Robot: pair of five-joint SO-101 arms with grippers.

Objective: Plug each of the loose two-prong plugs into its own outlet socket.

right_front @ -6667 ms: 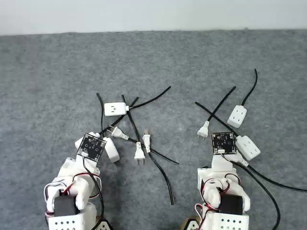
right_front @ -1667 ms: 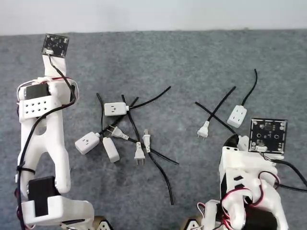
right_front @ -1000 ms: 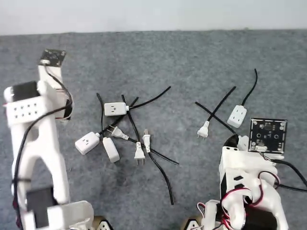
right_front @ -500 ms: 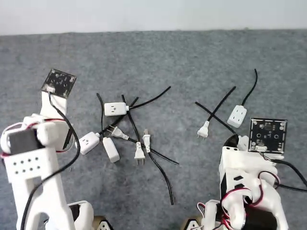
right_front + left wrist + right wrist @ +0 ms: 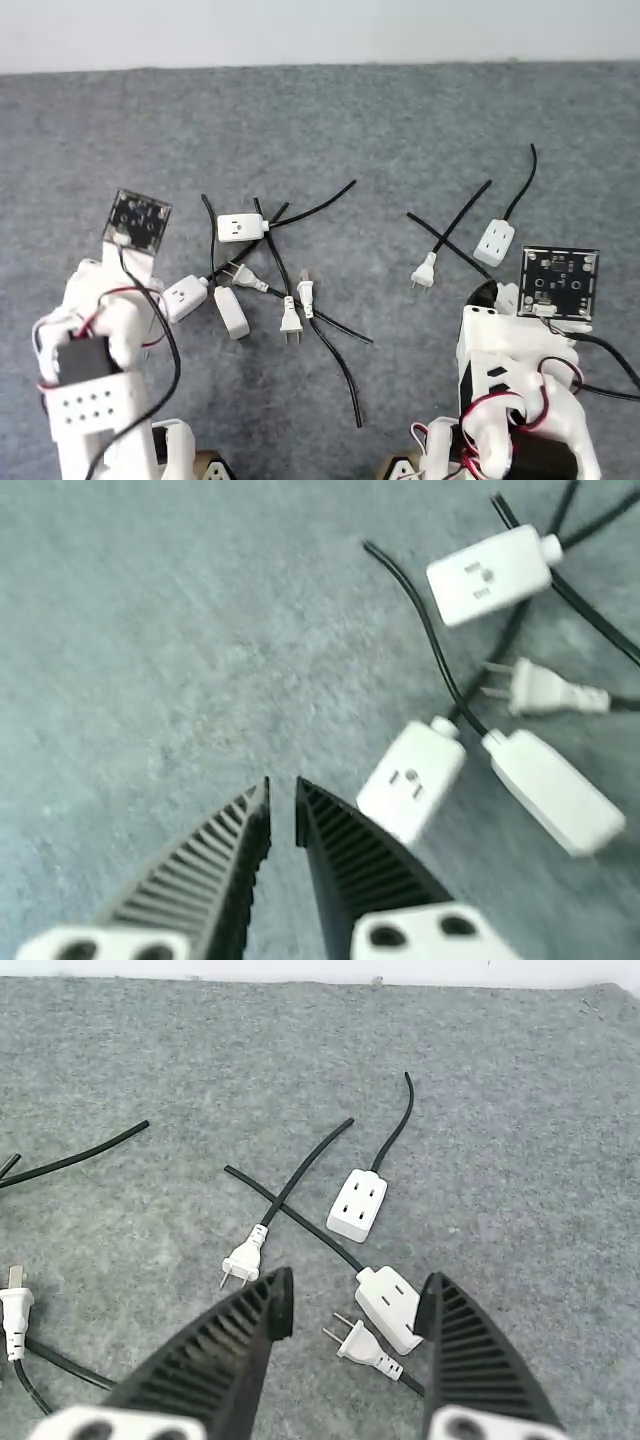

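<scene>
In the left wrist view my left gripper point(image 5: 283, 785) is shut and holds nothing, hovering over bare carpet beside a white socket point(image 5: 411, 779). Past it lie a long white block point(image 5: 552, 792), a two-prong plug point(image 5: 540, 690) and another socket point(image 5: 488, 575). From above, these form a tangled cluster: sockets point(image 5: 183, 297) point(image 5: 240, 228), plug point(image 5: 245, 277) and two more plugs point(image 5: 290, 320) point(image 5: 306, 293). My right gripper point(image 5: 356, 1290) is open above a socket point(image 5: 392, 1307) and a plug point(image 5: 362, 1348), with a loose plug point(image 5: 243, 1260) and a socket point(image 5: 358, 1204) farther off.
Black cords point(image 5: 340, 365) cross each other around both clusters and trail toward the near edge. The grey carpet point(image 5: 380, 130) stretches to a pale wall at the back. The left arm's camera board point(image 5: 140, 218) and the right arm's board point(image 5: 558, 283) stand above the table.
The left arm has swung back from the far left corner, bringing its gripper close to the left socket. The right arm has kept still over the last second.
</scene>
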